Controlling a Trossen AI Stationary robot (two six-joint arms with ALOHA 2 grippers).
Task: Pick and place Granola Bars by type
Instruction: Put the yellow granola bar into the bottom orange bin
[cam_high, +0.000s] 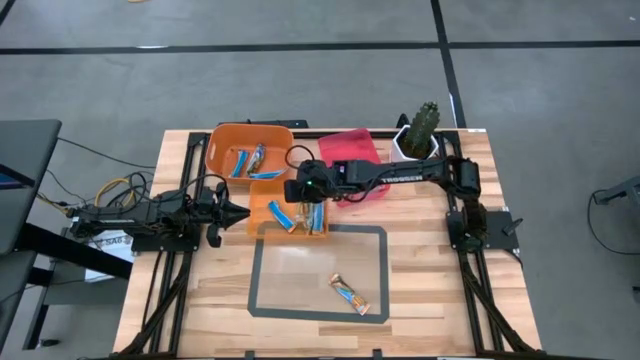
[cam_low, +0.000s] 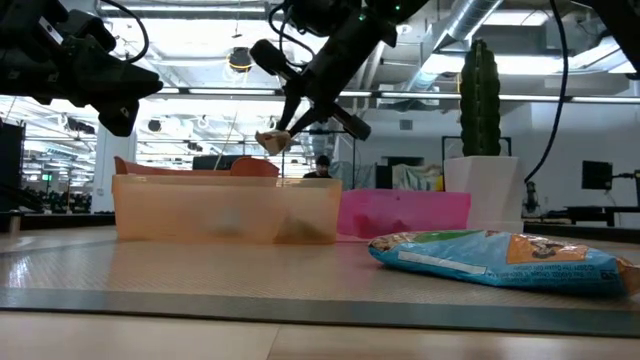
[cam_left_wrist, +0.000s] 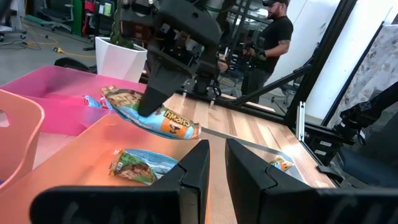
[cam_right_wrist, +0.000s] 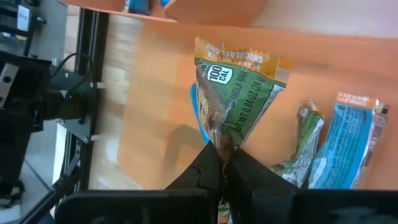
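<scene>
Wooden slats form the tabletop (cam_high: 420, 300) we look down on. Our right tool (cam_right_wrist: 222, 163) pinches a shiny green-wrapped granola bar (cam_right_wrist: 239, 102) above the small orange plastic bin (cam_high: 262, 212), which already holds several bars. The larger orange bin (cam_high: 225, 145) holds more. One multicoloured bar (cam_high: 351, 294) remains inside the taped rectangle (cam_high: 255, 280). Our left tool (cam_high: 242, 213) waits nearly closed, empty, beside the small bin.
</scene>
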